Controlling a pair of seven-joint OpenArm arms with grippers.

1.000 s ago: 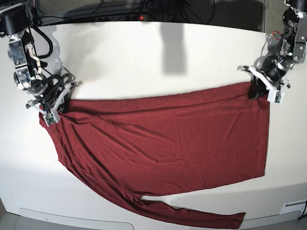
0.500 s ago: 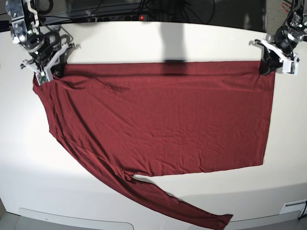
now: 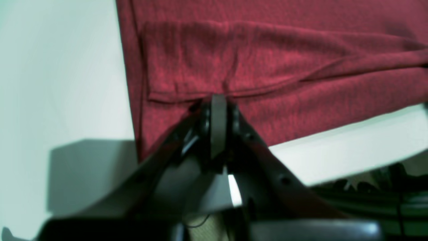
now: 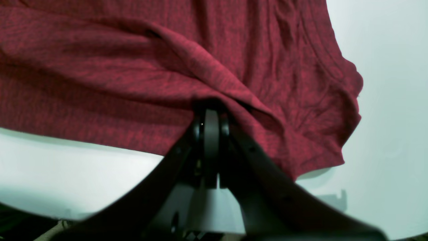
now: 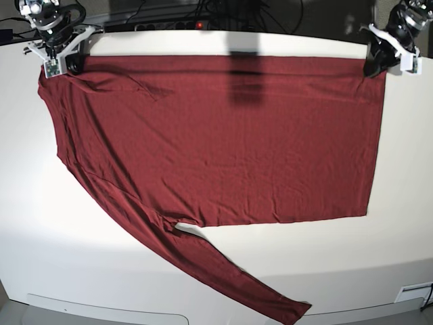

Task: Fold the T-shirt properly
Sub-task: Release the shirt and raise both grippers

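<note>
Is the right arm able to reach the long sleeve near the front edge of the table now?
Probably not at once. The right gripper is shut on the T-shirt at its far corner, and the sleeve lies across the table, so it must let go first.

No readable text, label, brand, number or sign showed in any view. T-shirt (image 5: 223, 135) was plain, no print. Small tags on claw mounts were too small and blurred to read.
</note>
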